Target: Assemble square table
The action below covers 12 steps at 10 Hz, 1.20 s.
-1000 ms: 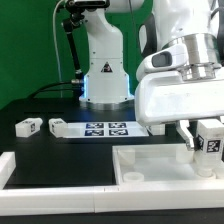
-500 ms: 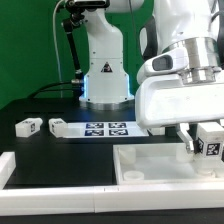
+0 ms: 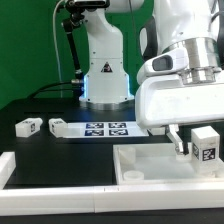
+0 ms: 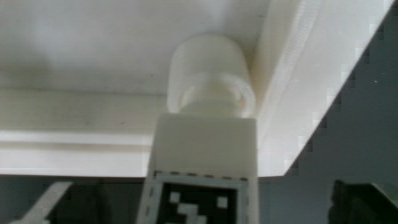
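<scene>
My gripper point(image 3: 196, 150) is open around a white block leg point(image 3: 206, 147) with a black-and-white tag, at the near right corner of the white square slab point(image 3: 150, 166). In the wrist view the leg point(image 4: 208, 110) runs away from my gripper point(image 4: 199, 216), its rounded tip close to the slab's raised rim corner point(image 4: 285, 60); I cannot tell if it touches. Two more legs point(image 3: 27, 126) point(image 3: 57, 125) lie on the dark table at the exterior view's left. The fourth leg is partly visible at the right end of the marker board, behind my gripper.
The marker board point(image 3: 108, 129) lies behind the slab near the robot base point(image 3: 104, 80). A long white border rail point(image 3: 50, 172) runs along the table's front, left of the slab.
My gripper has moved slightly down and opened, letting go of the leg at the slab's corner. The other parts have not moved.
</scene>
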Motion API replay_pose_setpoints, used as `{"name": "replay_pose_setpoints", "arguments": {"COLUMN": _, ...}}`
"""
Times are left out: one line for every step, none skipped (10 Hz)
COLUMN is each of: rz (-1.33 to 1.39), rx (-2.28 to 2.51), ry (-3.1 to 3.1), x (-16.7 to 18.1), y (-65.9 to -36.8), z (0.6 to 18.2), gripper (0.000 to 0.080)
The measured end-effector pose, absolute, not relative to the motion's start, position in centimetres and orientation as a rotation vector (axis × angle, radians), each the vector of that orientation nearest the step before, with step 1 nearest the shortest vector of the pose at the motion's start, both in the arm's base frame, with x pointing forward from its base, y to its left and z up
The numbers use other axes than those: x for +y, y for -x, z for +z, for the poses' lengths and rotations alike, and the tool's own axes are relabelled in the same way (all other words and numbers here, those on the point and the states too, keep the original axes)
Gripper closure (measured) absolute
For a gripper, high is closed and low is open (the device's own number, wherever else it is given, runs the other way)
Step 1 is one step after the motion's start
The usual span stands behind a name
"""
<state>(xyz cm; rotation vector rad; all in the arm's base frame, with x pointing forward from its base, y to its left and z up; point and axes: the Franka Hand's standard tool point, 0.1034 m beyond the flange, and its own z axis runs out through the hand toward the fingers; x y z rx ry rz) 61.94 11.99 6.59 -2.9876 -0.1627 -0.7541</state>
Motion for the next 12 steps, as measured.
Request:
{"name": "replay_pose_setpoints", "arguments": {"rz": -0.754, "rx": -0.163, "ry": 2.988, "x": 12.0, "y": -61.9, "z": 6.6, "gripper": 0.0162}}
{"name": "replay_pose_setpoints", "arguments": {"rz": -0.754, "rx": -0.163, "ry": 2.988, "x": 12.0, "y": -61.9, "z": 6.6, "gripper": 0.0152}}
{"name": "replay_pose_setpoints", "arguments": {"rz": -0.754, "rx": -0.163, "ry": 2.988, "x": 12.0, "y": -61.9, "z": 6.6, "gripper": 0.0151}}
{"name": "replay_pose_setpoints", "arguments": {"rz": -0.754, "rx": -0.163, "ry": 2.988, "x": 12.0, "y": -61.9, "z": 6.6, "gripper": 0.0151}}
{"name": "replay_pose_setpoints", "arguments": {"rz": -0.754, "rx": -0.163, "ry": 2.988, "x": 12.0, "y": -61.9, "z": 6.6, "gripper": 0.0151}}
{"name": "replay_pose_setpoints", "arguments": {"rz": -0.754, "rx": -0.163, "ry": 2.988, "x": 12.0, "y": -61.9, "z": 6.6, "gripper": 0.0151}}
{"name": "replay_pose_setpoints", "arguments": {"rz": -0.753, "rx": -0.164, "ry": 2.989, "x": 11.9, "y": -62.0, "z": 6.6, "gripper": 0.0151}}
{"name": "replay_pose_setpoints", "arguments": {"rz": -0.681, "rx": -0.185, "ry": 3.013, "x": 11.0, "y": -62.3, "z": 7.1, "gripper": 0.0151}}
{"name": "replay_pose_setpoints", "arguments": {"rz": -0.615, "rx": -0.169, "ry": 3.024, "x": 10.4, "y": -63.2, "z": 8.2, "gripper": 0.0151}}
{"name": "replay_pose_setpoints", "arguments": {"rz": -0.63, "rx": -0.164, "ry": 3.02, "x": 10.4, "y": -63.9, "z": 8.7, "gripper": 0.0151}}
{"name": "replay_pose_setpoints", "arguments": {"rz": -0.612, "rx": -0.163, "ry": 3.022, "x": 10.5, "y": -63.7, "z": 8.4, "gripper": 0.0151}}
{"name": "replay_pose_setpoints", "arguments": {"rz": -0.476, "rx": -0.167, "ry": 3.041, "x": 10.9, "y": -63.0, "z": 7.9, "gripper": 0.0151}}
